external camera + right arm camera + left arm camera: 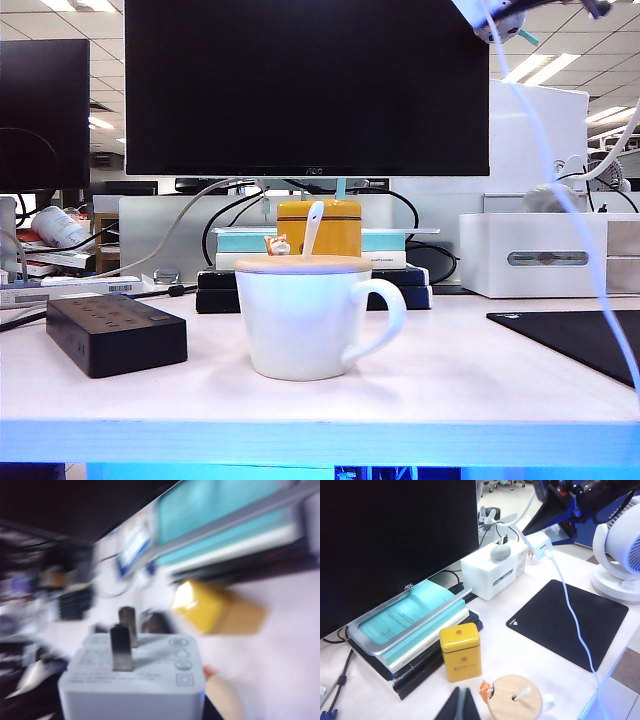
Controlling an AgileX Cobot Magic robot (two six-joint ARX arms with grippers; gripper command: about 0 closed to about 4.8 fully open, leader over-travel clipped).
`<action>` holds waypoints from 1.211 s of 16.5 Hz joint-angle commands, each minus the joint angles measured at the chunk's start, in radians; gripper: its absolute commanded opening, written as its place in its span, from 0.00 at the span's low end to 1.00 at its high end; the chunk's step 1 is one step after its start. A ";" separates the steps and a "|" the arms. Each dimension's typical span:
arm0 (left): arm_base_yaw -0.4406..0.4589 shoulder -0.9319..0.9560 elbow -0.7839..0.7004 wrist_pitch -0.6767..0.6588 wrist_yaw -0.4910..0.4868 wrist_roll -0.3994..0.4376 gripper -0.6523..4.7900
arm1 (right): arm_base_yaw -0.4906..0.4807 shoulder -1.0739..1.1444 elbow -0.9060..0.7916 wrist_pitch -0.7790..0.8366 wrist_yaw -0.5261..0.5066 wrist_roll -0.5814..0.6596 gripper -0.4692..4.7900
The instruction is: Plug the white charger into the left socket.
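The right gripper (pixel 540 540) is clamped on the charger (pixel 135 680), high at two o'clock above the mat (pixel 590 340); its cable (pixel 570 220) trails down. The left gripper (pixel 460 705) is together, empty, high above the table. The strip (pixel 115 330) sits at nine o'clock. The charger looks light, rigid and smooth; hold its sides, prongs free.
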 commanded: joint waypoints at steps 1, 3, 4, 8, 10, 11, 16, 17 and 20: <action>0.001 -0.005 0.005 -0.003 0.007 0.000 0.11 | 0.003 -0.007 0.007 0.033 -0.166 0.142 0.32; 0.001 -0.005 0.005 -0.003 0.007 -0.001 0.11 | 0.010 -0.007 0.007 0.032 -0.208 0.174 0.33; 0.001 -0.005 0.005 -0.003 0.007 0.000 0.11 | 0.031 -0.007 0.007 0.033 -0.208 0.174 0.33; 0.001 -0.005 0.005 -0.002 0.006 0.000 0.11 | 0.066 -0.007 0.007 0.023 -0.470 0.450 0.33; 0.001 -0.005 0.005 -0.001 0.006 0.003 0.11 | 0.066 -0.010 0.007 0.030 -0.511 0.605 0.33; 0.001 -0.004 0.005 0.010 0.006 0.006 0.11 | 0.066 -0.010 0.007 0.030 -0.542 0.721 0.33; 0.001 -0.004 0.005 0.039 0.006 0.007 0.11 | 0.102 -0.011 0.007 0.033 -0.551 1.260 0.33; 0.001 -0.004 0.005 0.039 0.006 0.007 0.11 | 0.110 -0.010 0.007 0.037 -0.536 1.302 0.33; 0.000 -0.003 0.005 0.040 0.026 0.008 0.11 | 0.193 -0.005 0.007 0.049 -0.472 1.483 0.33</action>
